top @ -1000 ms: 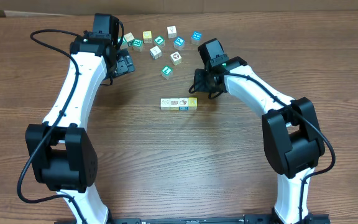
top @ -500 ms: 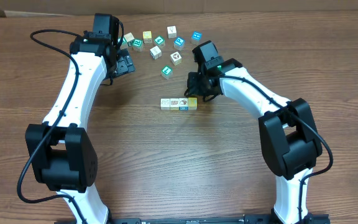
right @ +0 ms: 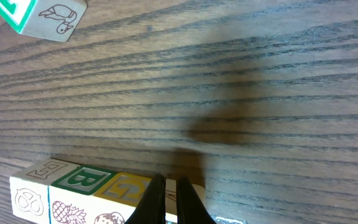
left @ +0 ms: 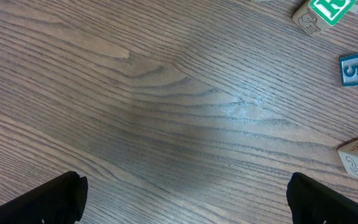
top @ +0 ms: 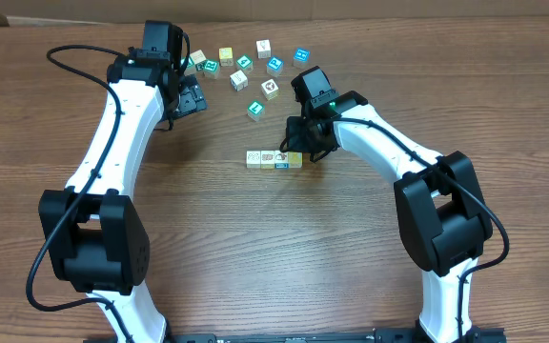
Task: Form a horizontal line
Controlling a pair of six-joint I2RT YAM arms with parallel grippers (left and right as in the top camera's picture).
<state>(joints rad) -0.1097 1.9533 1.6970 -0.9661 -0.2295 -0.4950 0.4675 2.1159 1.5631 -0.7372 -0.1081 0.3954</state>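
Wooden table [top: 208,248] | horizontal line [top: 274,158] of touching picture cubes lies mid-table, looks straight | right gripper [top: 301,151] clenched, empty, at its yellow end | left gripper [top: 191,98] spread wide, empty, beside loose cubes [top: 270,89] | judged near complete; final nudge possibly outstanding

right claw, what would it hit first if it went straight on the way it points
Probably the yellow cube at the right end of the row; the shut right claw sits at its edge. Depth is unclear, so it might instead meet the table just beside it.
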